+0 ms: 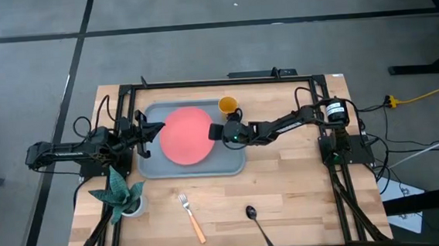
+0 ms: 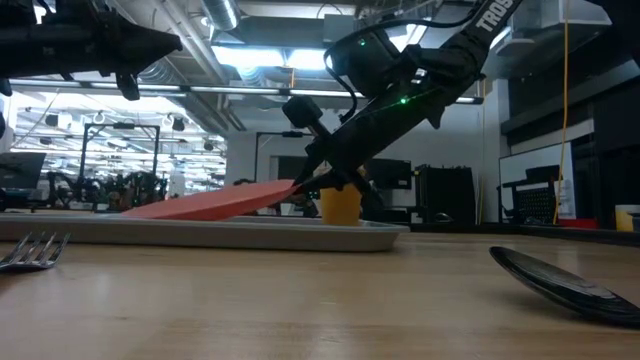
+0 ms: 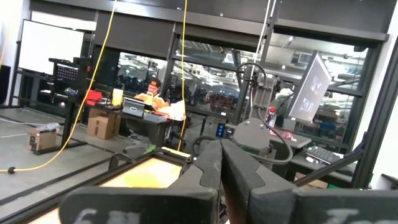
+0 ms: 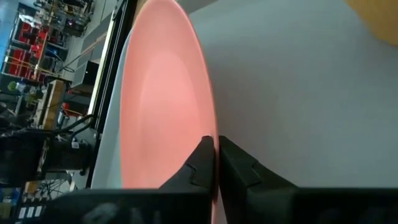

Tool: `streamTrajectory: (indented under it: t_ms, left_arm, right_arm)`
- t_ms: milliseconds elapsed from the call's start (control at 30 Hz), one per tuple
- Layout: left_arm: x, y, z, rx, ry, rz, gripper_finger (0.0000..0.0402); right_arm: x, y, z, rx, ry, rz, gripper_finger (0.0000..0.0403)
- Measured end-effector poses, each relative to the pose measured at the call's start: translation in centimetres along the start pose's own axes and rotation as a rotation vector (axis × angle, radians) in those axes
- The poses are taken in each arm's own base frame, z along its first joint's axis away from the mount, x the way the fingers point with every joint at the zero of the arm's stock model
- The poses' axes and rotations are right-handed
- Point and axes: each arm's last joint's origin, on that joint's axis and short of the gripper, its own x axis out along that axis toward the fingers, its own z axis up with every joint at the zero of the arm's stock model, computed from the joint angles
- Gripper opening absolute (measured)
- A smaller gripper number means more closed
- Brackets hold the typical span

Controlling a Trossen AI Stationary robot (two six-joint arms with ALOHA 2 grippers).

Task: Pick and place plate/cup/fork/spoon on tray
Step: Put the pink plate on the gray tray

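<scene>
One plate (image 1: 185, 135), one cup (image 1: 227, 104) and one tray (image 1: 151, 166) are counted at the back of the desk (image 1: 302, 195); one fork (image 1: 190, 216), one spoon (image 1: 257, 224) and one potted plant (image 1: 120, 193) are seen nearer the front. Two arms are present.

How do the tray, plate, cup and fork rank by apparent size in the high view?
1. tray
2. plate, held at its rim by the right gripper
3. fork, long but thin
4. cup, smallest
</scene>
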Motion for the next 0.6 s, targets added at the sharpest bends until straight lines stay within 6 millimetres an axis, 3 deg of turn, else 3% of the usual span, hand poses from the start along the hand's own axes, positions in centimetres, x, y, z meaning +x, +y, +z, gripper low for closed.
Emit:
streamTrajectory:
  t_ms: [600]
  left_arm:
    - [0.0,0.0,0.0,0.0,0.0,0.0,0.0]
  right_arm:
    - [-0.1,-0.25,-0.14,0.064,-0.036,-0.035,0.0021]
